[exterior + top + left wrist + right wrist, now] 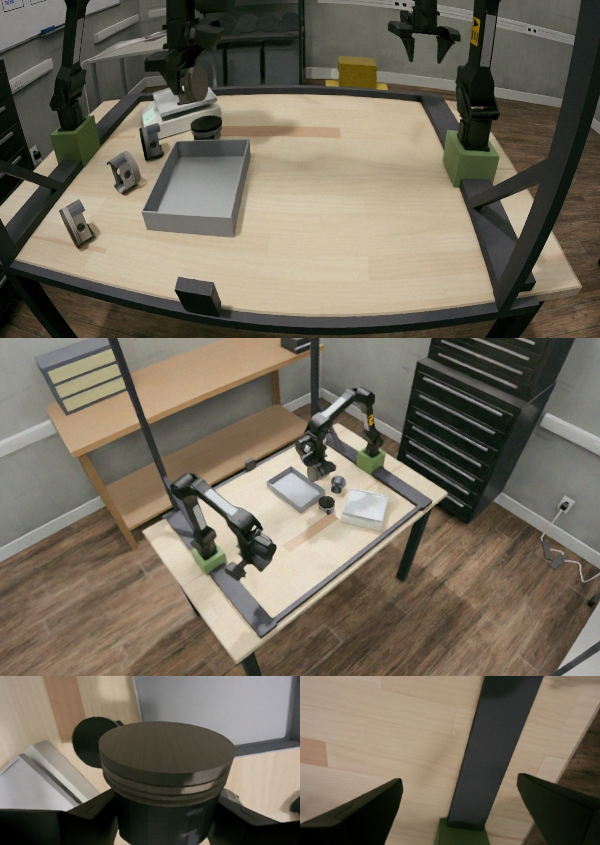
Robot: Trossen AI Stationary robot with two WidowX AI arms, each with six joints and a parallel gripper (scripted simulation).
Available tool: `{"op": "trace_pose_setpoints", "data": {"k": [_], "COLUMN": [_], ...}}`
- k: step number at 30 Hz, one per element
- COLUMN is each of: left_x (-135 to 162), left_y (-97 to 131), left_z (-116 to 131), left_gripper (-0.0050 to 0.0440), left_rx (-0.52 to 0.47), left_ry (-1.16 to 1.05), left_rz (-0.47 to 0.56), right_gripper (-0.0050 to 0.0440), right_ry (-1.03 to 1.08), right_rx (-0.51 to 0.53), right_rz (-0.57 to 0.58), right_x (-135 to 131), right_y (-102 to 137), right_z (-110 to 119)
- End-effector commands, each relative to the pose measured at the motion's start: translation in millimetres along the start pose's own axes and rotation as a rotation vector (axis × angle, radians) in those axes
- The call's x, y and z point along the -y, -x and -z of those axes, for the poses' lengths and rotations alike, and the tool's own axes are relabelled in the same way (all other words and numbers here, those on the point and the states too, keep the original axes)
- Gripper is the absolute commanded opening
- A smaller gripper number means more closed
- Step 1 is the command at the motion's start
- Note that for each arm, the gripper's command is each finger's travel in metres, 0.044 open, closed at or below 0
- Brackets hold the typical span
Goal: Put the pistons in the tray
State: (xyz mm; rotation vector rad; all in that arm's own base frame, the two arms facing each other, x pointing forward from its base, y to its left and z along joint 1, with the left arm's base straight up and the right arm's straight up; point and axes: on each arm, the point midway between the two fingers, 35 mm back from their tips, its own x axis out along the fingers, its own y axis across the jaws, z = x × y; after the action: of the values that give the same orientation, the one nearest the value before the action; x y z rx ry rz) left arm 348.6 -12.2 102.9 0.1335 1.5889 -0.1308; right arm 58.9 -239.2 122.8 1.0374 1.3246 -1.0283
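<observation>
Between the left fingers, one piston (195,84) (166,748), gripped above the table (320,200).

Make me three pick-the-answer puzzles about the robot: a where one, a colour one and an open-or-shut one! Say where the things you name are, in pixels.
1. Where is the lifted piston?
A) in the tray
B) in the left gripper
C) on the floor

2. What colour are the blocks under the arms?
A) green
B) red
C) white

3. How is the right gripper?
A) shut on a piston
B) shut, with nothing
C) open

1 B: the left wrist view shows the piston (314,473) (195,84) (166,748) between the left gripper's (324,471) (184,89) (163,821) fingers.
2 A: both blocks (370,463) (471,162) (462,836) look green.
3 C: the right gripper's (252,573) (425,61) (460,778) fingers stand wide apart.
</observation>
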Motion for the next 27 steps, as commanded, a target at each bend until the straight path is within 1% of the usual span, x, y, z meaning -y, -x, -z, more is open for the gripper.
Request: {"op": "trace_pose_setpoints", "data": {"k": [1,10,15,27], "left_x": [9.1,42.9,43.6,43.7], "left_y": [14.9,15.9,15.3,18.4], "left_z": [-19.5,-49.7,-50.4,-50.2], "left_gripper": [0.0158,0.0158,0.0158,0.0158], "left_rx": [0.048,0.049,0.045,0.014], "left_ry": [0.011,0.011,-0.024,-0.334], "left_rz": [-0.010,-0.007,-0.015,-0.084], "right_gripper": [0.0400,0.0400,0.0400,0.0400], "right_ry": [0.006,0.006,0.006,0.006], "right_rx": [0.033,0.033,0.033,0.033], "right_rz": [-0.003,-0.003,-0.003,-0.003], "right_x": [-1.1,-1.1,-1.1,-1.1], "right_y": [8.5,8.5,8.5,8.5], "right_z": [-5.5,-5.5,-5.5,-5.5]}}
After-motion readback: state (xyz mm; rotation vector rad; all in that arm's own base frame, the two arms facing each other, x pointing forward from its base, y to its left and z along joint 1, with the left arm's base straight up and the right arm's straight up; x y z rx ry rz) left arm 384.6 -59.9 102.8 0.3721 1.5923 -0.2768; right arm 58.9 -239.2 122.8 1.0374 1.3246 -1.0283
